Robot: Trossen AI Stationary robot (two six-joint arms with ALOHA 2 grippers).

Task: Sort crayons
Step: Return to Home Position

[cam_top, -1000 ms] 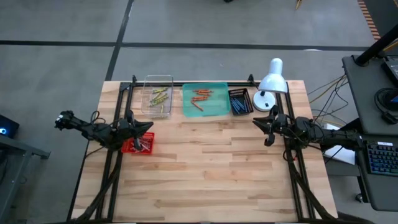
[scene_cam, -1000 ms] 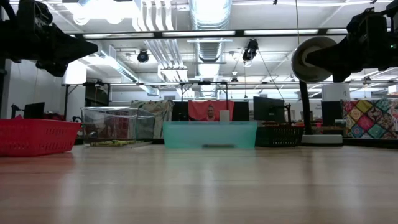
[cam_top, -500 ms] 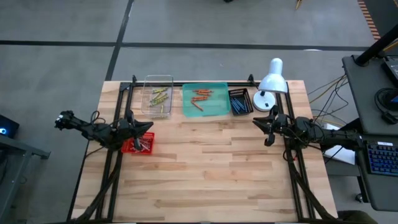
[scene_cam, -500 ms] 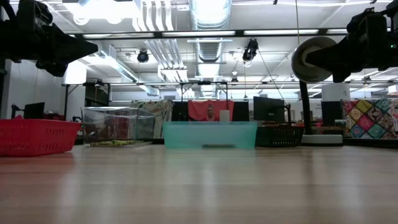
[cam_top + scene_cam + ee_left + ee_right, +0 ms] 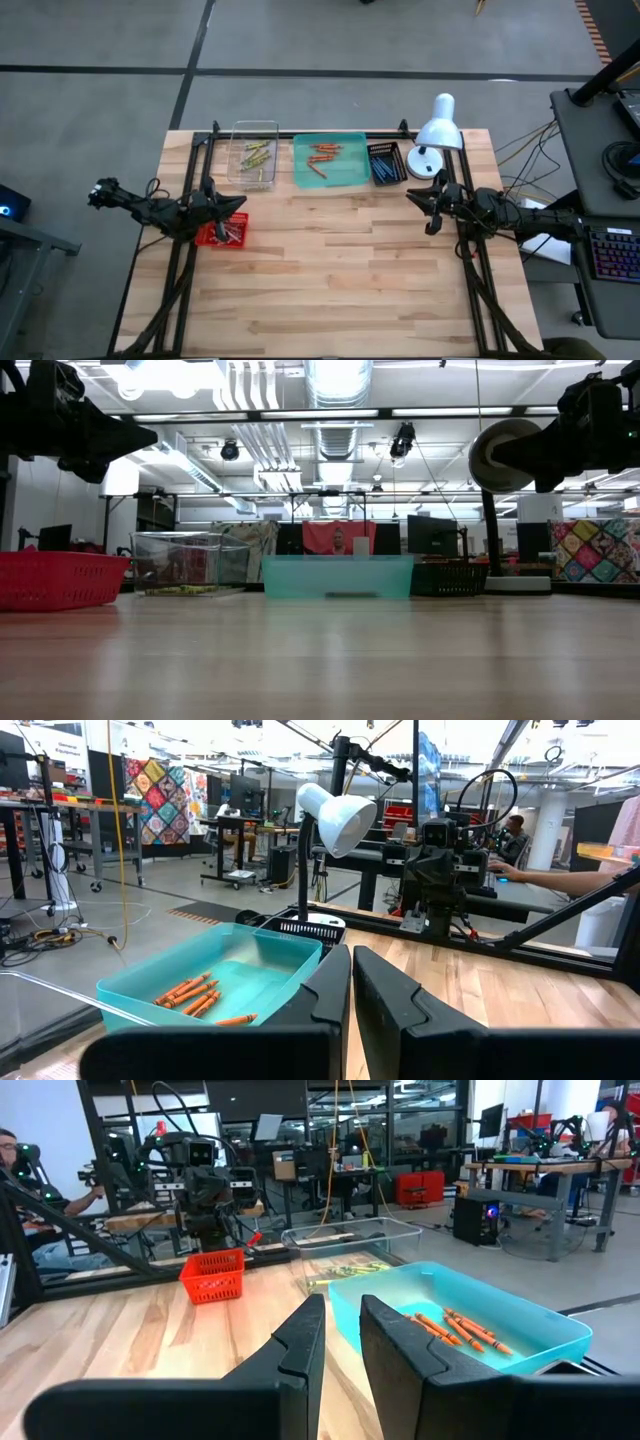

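Park gently, left gripper by the red mesh basket with empty fingers almost together, right gripper near the desk lamp with fingers slightly apart, clear of the crayons lying in their bins.

We list by colour. Table: pale wood, in long planks. Red mesh basket at the left of the low view. Along the table's upper edge in the high view:
- a clear bin with yellow-green crayons
- a teal tray with orange crayons
- a black basket with blue crayons
- a white lamp

Left end effector and right end effector: black. Floor: grey. Quilt at right of the low view: many-coloured patchwork.
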